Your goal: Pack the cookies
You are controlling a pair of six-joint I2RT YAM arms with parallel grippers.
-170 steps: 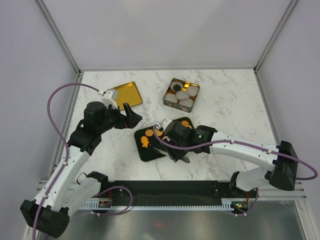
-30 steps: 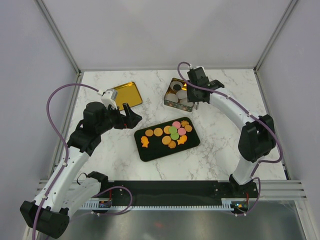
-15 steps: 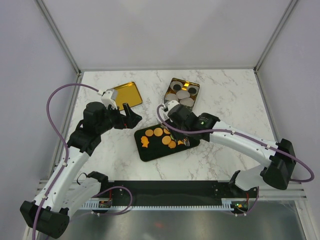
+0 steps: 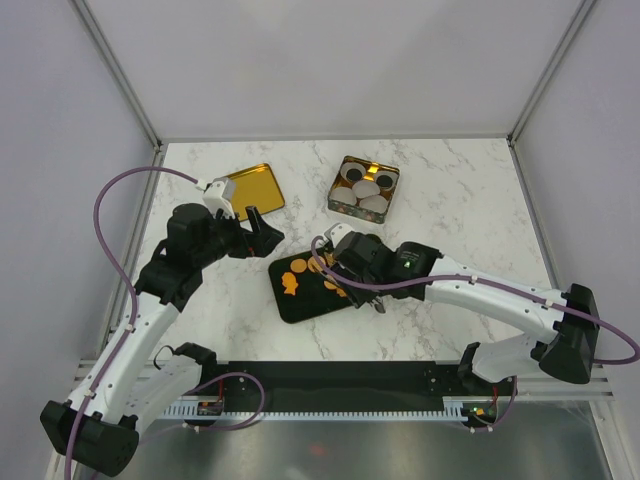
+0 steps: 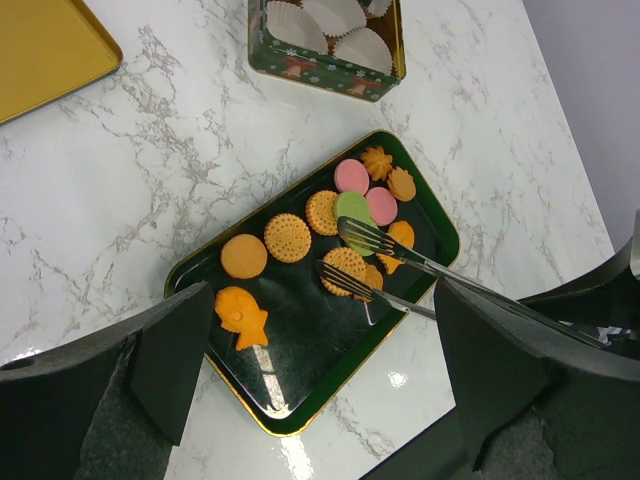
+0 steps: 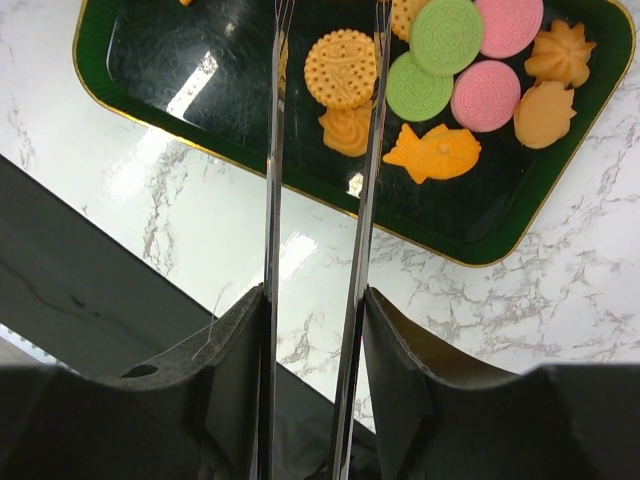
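Note:
The cookies lie on a black gold-rimmed tray [image 4: 300,305]. In the right wrist view I see a round orange one [image 6: 343,68], green ones [image 6: 420,86], pink ones [image 6: 485,95] and an orange fish [image 6: 437,150]. My right gripper [image 6: 315,300] holds metal tongs [image 6: 272,180]. The tong tips stand apart on either side of the round orange cookie, with nothing lifted. In the top view the right gripper [image 4: 352,262] is over the tray's middle. My left gripper [image 4: 262,232] hangs open and empty just left of the tray, above the table.
A green patterned tin [image 4: 363,186] with white cup liners stands behind the tray; dark pieces show in two far liners. Its gold lid [image 4: 250,188] lies at the back left. A lone fish cookie [image 5: 240,311] sits at the tray's left end.
The right arm has swung from the tin down over the tray, bringing the tongs around the round orange cookie. The left arm has not moved.

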